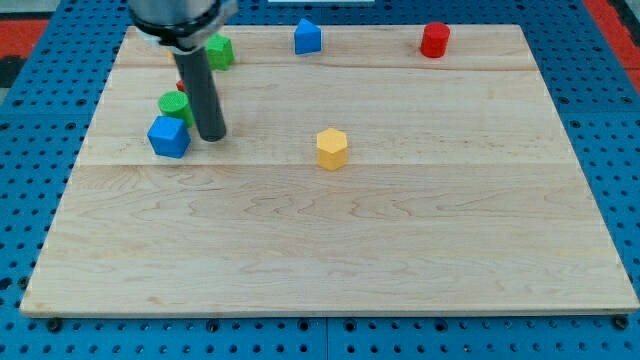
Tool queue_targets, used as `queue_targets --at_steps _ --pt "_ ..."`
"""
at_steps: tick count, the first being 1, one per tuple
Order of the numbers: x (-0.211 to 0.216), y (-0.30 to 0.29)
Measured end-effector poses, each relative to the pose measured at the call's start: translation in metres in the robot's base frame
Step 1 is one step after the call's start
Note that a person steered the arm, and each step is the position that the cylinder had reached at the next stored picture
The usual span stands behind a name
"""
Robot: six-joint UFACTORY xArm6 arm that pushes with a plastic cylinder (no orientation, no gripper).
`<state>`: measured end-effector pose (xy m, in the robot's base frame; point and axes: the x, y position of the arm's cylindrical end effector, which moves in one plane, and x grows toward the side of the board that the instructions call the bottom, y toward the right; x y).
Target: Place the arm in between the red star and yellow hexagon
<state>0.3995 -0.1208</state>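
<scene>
- Contact is made only by the tool, a plain dark rod with nothing to open and nothing held; the tip (212, 136) is set on the pale wooden desk (400, 250), just right of a blue cube (168, 137).
- A red sliver at the rod's left edge is judged to be the red star (181, 87).
- The yellow hexagon block (332, 148) is seen well apart, rightward.
- Both are judged light, stiff and easily slid, so no hold is needed.

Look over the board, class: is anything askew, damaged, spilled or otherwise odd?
Nothing looks damaged or spilled. One oddity: only a red sliver shows behind the rod, its shape hidden. My tip sits just right of the blue cube.
</scene>
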Motion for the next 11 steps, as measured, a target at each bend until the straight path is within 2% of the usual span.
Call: queue_targets --at_steps 2,6,11 --pt "-0.033 -0.003" --pt "-0.034 0.008" --pt "-0.028 0.053"
